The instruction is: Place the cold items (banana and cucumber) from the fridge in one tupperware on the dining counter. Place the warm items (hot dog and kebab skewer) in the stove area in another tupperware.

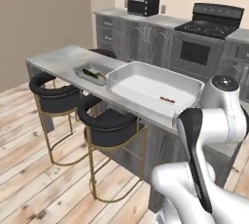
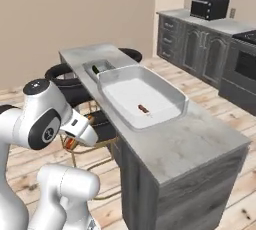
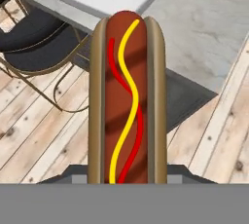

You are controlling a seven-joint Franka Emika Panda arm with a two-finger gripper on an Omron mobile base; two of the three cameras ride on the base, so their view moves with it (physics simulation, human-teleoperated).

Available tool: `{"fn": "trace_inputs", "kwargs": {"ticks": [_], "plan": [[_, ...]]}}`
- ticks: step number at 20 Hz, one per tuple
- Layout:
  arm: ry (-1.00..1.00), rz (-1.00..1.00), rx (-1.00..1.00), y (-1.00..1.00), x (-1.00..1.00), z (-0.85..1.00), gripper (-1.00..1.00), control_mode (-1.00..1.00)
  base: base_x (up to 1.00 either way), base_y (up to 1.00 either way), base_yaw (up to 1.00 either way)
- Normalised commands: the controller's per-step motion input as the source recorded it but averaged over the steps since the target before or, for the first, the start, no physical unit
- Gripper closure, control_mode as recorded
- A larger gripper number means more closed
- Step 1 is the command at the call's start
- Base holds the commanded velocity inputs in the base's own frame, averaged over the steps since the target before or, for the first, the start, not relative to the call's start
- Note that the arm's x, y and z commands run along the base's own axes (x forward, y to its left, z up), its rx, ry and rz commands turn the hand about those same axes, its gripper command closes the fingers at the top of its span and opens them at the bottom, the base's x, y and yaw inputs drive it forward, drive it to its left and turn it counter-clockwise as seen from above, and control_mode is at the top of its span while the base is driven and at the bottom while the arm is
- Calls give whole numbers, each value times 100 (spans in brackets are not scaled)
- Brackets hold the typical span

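Hot dog first: 1 of them, bun with red and yellow squiggles, sits clamped in the gripper, held out beside the counter at its near end, above the wooden floor. On the counter are 2 tupperware tubs. The large tupperware holds 1 kebab skewer near its front wall. The small tupperware just behind it, touching or nearly so, holds 1 dark green cucumber; whether a banana is in there too I cannot tell. 2 black stools with gold legs stand tucked along the counter's side. Further back, 1 stove and 1 black microwave.
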Motion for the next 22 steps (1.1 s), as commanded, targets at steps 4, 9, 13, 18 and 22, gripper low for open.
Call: {"fn": "trace_inputs", "kwargs": {"ticks": [4, 9, 13, 18, 22], "plan": [[0, 0, 0, 0, 0, 0, 100, 100, 0, 83, -62], [0, 0, 0, 0, 0, 0, 100, 100, 29, 58, -48], [0, 0, 0, 0, 0, 0, 100, 100, 63, 54, -37], [0, 0, 0, 0, 0, 0, 100, 100, 67, 36, -34], [0, 0, 0, 0, 0, 0, 100, 100, 81, 21, -27]]}}
